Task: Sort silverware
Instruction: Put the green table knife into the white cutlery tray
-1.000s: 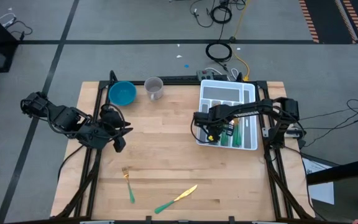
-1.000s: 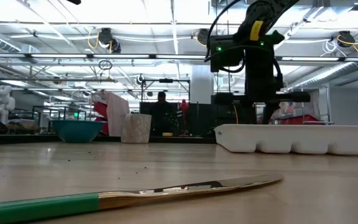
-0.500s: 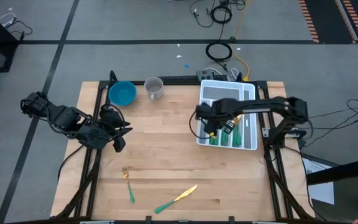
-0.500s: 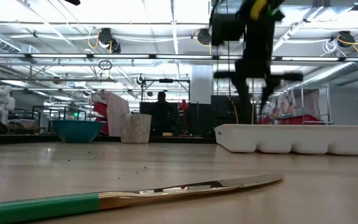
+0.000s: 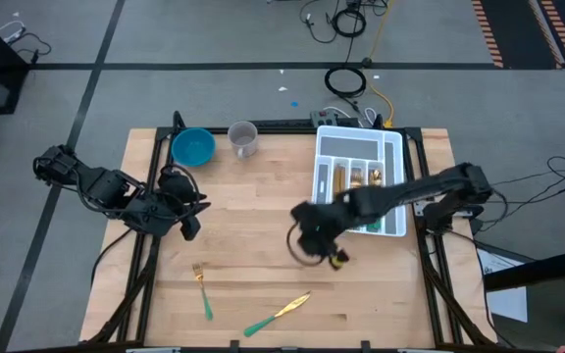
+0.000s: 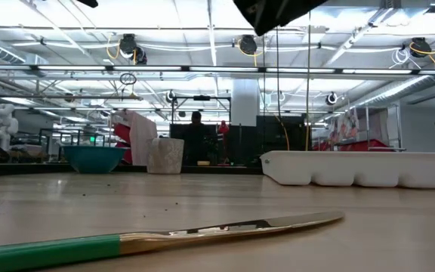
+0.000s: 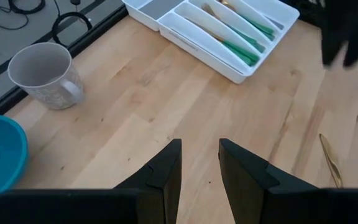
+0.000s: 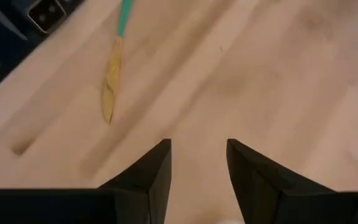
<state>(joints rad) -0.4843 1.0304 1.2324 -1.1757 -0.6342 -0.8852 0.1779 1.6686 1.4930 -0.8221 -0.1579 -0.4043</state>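
Note:
Two pieces of silverware lie flat on the table near its front edge: a fork (image 5: 201, 286) and a knife (image 5: 281, 312), which also fills the low view's foreground (image 6: 202, 230). More silverware (image 7: 244, 38) lies in the white divided tray (image 5: 392, 147). My right gripper (image 5: 310, 245) hangs open above the table's middle, left of the tray, with nothing between its fingers (image 8: 197, 146); the knife (image 8: 110, 87) lies ahead of it. My left gripper (image 5: 186, 224) waits open at the table's left edge (image 7: 199, 163).
A blue bowl (image 5: 193, 147) and a speckled cup (image 5: 243, 137) stand at the far edge, left of the tray. Bare wood stretches between the tray and the two loose pieces. Part of the right arm (image 6: 278, 11) shows at the top of the low view.
My right gripper has risen out of the tray and swung toward the table's middle and near edge, turning as it went; it has almost left the low view. The silverware on the table has not moved.

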